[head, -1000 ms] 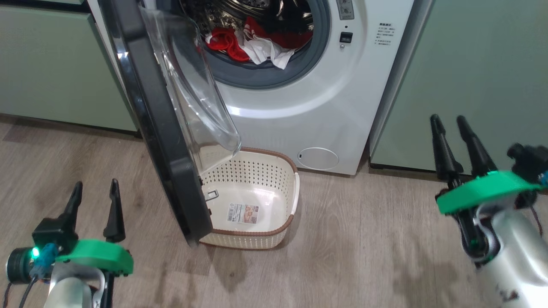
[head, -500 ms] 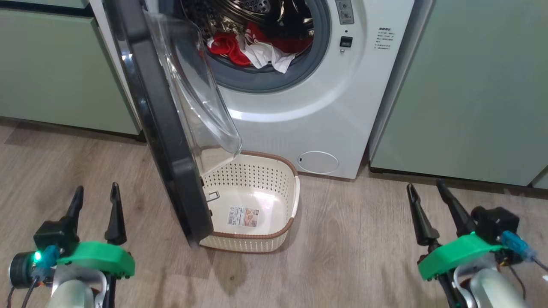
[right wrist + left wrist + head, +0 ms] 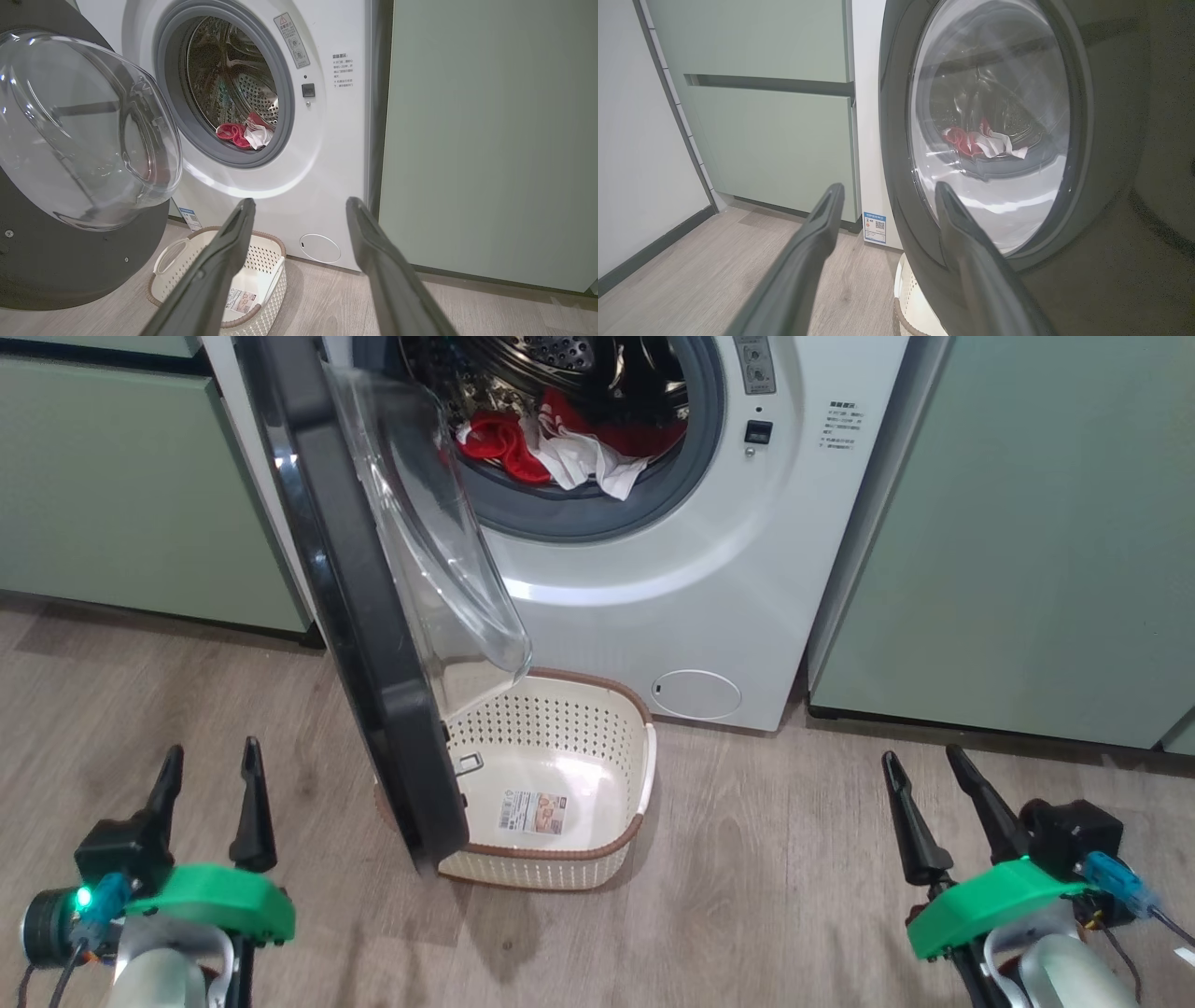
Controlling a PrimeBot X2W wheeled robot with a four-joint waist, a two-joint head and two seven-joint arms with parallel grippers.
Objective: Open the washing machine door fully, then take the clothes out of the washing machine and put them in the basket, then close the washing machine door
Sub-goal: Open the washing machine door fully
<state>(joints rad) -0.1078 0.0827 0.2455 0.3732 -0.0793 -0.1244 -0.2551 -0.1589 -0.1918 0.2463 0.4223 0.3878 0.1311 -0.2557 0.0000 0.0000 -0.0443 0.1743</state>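
Note:
The white washing machine (image 3: pixel 672 569) stands with its door (image 3: pixel 355 616) swung out to the left. The door's black frame and glass bowl hang over the left part of the cream basket (image 3: pixel 644 775) on the floor. Red and white clothes (image 3: pixel 551 443) lie at the drum mouth. My left gripper (image 3: pixel 211 749) is open at the lower left, outside the door (image 3: pixel 896 140), and the clothes (image 3: pixel 980 142) show through the glass. My right gripper (image 3: pixel 921 754) is open at the lower right, holding nothing and facing the machine (image 3: pixel 327 163), the clothes (image 3: pixel 238 133) and the basket (image 3: pixel 273 289).
Pale green cabinets flank the machine on the left (image 3: pixel 121 476) and right (image 3: pixel 1027 523). A small round hatch (image 3: pixel 695 693) sits low on the machine front. Wood floor (image 3: pixel 775 859) stretches between basket and right gripper. A white wall with dark skirting (image 3: pixel 635 163) lies far left.
My right gripper has dropped from beside the right cabinet down to the lower right. The camera has shifted slightly. Left gripper, door, basket and clothes are unchanged.

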